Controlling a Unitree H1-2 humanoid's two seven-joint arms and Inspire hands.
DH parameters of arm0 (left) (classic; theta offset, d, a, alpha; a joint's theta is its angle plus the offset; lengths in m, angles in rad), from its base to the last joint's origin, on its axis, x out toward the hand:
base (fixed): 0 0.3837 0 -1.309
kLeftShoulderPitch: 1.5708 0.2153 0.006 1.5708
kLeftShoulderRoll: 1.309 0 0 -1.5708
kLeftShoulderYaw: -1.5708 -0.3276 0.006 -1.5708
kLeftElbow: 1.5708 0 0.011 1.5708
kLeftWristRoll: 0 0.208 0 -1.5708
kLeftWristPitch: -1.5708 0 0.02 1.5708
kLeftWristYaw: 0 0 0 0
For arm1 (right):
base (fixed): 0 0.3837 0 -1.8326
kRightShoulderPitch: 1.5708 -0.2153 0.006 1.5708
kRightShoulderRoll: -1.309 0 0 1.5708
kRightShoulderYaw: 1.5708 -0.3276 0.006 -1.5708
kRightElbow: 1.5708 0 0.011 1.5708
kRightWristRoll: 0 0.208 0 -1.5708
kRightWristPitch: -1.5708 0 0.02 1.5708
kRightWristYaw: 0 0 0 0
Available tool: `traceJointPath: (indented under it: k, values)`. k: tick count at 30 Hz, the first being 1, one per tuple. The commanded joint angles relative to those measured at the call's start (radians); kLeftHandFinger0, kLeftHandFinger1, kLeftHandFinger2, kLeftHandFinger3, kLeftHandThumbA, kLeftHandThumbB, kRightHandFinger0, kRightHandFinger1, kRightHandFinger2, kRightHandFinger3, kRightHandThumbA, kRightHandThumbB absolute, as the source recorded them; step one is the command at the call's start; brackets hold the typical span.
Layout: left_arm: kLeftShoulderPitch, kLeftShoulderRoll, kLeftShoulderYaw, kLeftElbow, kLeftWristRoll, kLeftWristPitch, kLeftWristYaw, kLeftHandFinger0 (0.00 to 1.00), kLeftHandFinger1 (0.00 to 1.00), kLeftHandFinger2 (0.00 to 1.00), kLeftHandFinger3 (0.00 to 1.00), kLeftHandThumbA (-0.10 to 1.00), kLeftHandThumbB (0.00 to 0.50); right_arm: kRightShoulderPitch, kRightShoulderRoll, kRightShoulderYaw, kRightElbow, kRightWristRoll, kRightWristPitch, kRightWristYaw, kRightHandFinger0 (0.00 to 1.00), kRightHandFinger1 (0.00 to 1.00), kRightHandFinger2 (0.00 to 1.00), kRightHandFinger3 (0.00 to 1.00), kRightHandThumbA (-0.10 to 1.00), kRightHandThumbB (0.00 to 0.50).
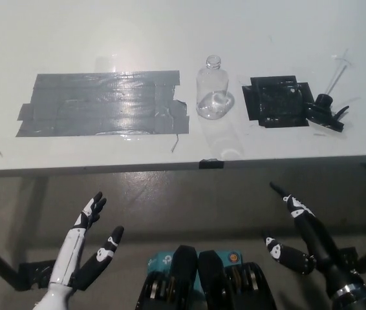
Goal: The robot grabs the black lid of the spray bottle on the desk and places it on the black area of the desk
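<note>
Desk (170, 26) seen from above, both hands held low, off its near edge. Left hand (86, 248) is carried with fingers spread, nothing in it; right hand (302, 236) likewise splayed and empty. Clear bottle (214, 90) stands upright with its neck bare, between the grey tape patch (99, 104) and the black area (277, 101). Black lid (325, 111), spray head with dip tube attached, is found lying at the black area's right edge, touching or overlapping its corner rather than resting squarely on it. Placement is judged marginal; whether it counts as delivered cannot be settled.
</note>
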Motion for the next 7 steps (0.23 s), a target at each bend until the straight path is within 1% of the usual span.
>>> traceJointPath:
  k: [1, 5, 7]
  values:
    - [0.003, 0.014, -0.003, -0.02, 0.011, -0.031, 0.016, 1.0, 1.0, 1.0, 1.0, 0.74, 0.025, -0.009, -0.008, 0.008, -0.011, -0.024, -0.02, 0.012, 1.0, 1.0, 1.0, 1.0, 0.53, 0.15]
    - [0.011, 0.014, -0.005, -0.02, 0.017, -0.034, 0.018, 1.0, 1.0, 1.0, 1.0, 0.73, 0.027, -0.002, -0.01, 0.011, -0.014, -0.026, -0.008, 0.023, 1.0, 1.0, 1.0, 1.0, 0.51, 0.154]
    - [0.015, 0.014, -0.007, -0.022, 0.02, -0.033, 0.018, 1.0, 1.0, 1.0, 1.0, 0.72, 0.02, 0.0, -0.012, 0.012, -0.017, -0.027, -0.003, 0.027, 1.0, 1.0, 1.0, 1.0, 0.51, 0.154]
